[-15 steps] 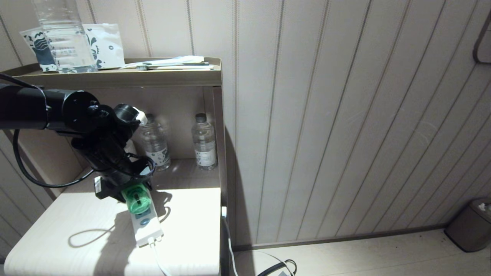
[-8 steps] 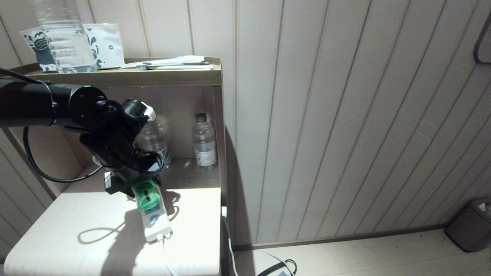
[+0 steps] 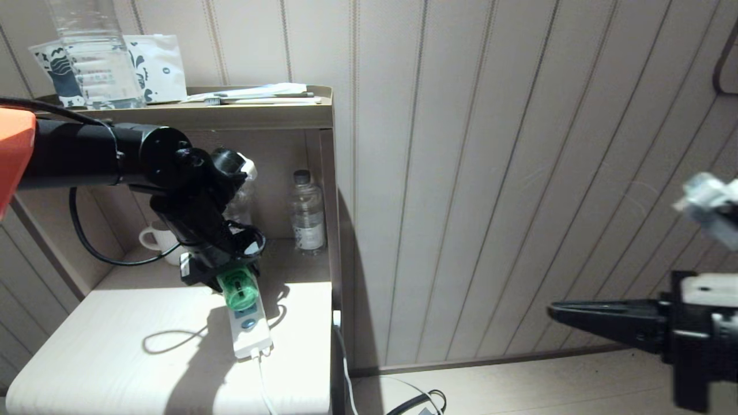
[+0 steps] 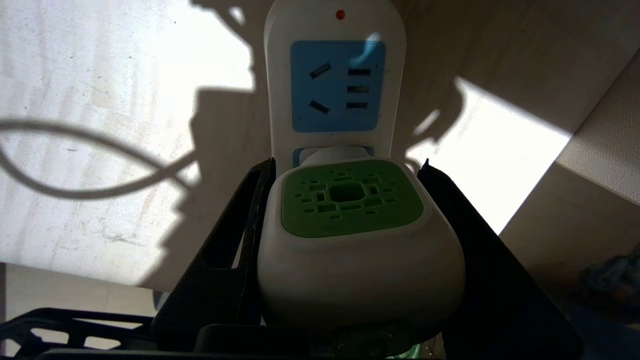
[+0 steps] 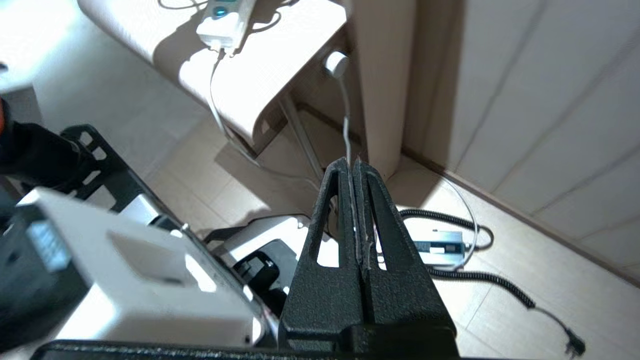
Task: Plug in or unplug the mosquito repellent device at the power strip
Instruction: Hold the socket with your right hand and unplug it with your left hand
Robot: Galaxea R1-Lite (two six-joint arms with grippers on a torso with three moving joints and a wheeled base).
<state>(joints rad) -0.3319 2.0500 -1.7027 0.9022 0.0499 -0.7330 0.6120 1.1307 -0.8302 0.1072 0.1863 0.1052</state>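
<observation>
Gripping mosquito repellent device (image 3: pixel 240 291), left tool (image 3: pixel 230 283) hides strip's rear sockets.

Locate the shelf (image 3: pixel 230 115): your water bottle (image 3: pixel 306 212) and mug (image 3: pixel 158 239) stand under it; a toothbrush (image 3: pixel 259 101) lies on top.

The left gripper (image 3: pixel 230 276) reaches down from a black arm coming in from the left, its fingers on either side of the mosquito repellent device (image 3: pixel 240 291), whose green bottle pokes out just below the fingertips. The power strip (image 3: pixel 249 329) lies under the device on the pale table (image 3: pixel 104 357), and its white cord (image 3: pixel 266 392) trails off the near edge. Behind the gripper stand a white mug (image 3: pixel 158 243) and a water bottle (image 3: pixel 306 212). Far off to the right, the right gripper (image 3: pixel 562 313) hangs over the floor, jaws pressed together.
</observation>
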